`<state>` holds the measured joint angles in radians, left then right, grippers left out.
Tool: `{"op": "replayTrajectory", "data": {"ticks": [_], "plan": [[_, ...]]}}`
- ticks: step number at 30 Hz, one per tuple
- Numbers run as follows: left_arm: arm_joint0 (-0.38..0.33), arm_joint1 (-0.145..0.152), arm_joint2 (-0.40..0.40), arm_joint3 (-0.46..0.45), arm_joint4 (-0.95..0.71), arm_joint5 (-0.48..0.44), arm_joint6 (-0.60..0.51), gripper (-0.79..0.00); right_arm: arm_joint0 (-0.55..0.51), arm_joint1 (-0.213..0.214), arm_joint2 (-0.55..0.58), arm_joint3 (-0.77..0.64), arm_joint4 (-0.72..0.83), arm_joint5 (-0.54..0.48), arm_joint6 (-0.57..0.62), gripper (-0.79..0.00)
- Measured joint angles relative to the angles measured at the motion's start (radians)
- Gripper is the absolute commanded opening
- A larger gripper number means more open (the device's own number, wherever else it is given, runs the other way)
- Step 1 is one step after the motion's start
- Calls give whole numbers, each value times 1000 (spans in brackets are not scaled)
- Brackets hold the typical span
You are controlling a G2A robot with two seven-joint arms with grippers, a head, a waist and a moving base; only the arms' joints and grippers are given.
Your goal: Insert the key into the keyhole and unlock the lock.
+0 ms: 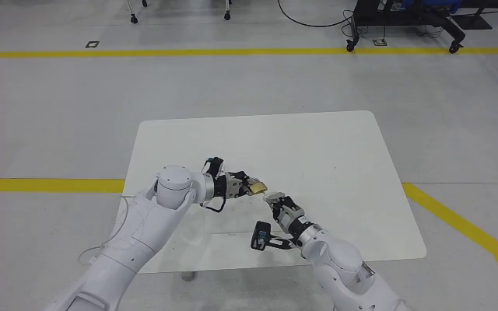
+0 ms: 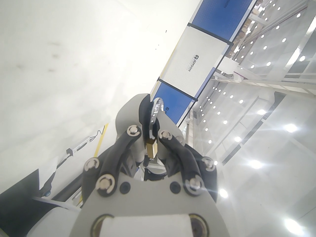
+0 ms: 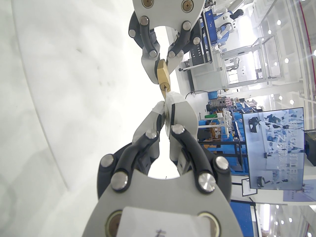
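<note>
while both arms meet over the white table (image 1: pixel 334 148), the left gripper (image 3: pixel 160 61) is clamped on the brass padlock (image 3: pixel 163 75), holding it above the tabletop near the table's middle, toward the front edge. its fingers (image 2: pixel 127 110) close on the padlock's upper end, where the silver shackle (image 2: pixel 157 108) shows between them in the left wrist view. the padlock's bottom face, with its keyhole (image 3: pixel 164 85), points straight at the right gripper (image 3: pixel 165 109), which sits just beside it, tip to tip. the right gripper's taped fingertips (image 3: pixel 176 102) are pressed together on the key (image 3: pixel 163 93), of which a short length of thin metal blade is visible. that blade meets the keyhole; how deep it sits cannot be told. seen from above, the two grippers meet at an angle with the padlock between them. yellow floor lines (image 1: pixel 233 53) run past the table, and a black wheeled cart (image 1: pixel 405 17) stands across the room.
</note>
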<state>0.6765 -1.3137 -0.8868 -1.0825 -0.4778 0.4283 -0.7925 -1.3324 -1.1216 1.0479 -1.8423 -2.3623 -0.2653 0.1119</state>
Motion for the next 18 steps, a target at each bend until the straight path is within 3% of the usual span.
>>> {"op": "replayTrajectory", "data": {"ticks": [18], "plan": [[5, -3, -20, 0, -16, -11, 8, -785, -28, -7, 16, -31, 1, 16, -13, -785]]}}
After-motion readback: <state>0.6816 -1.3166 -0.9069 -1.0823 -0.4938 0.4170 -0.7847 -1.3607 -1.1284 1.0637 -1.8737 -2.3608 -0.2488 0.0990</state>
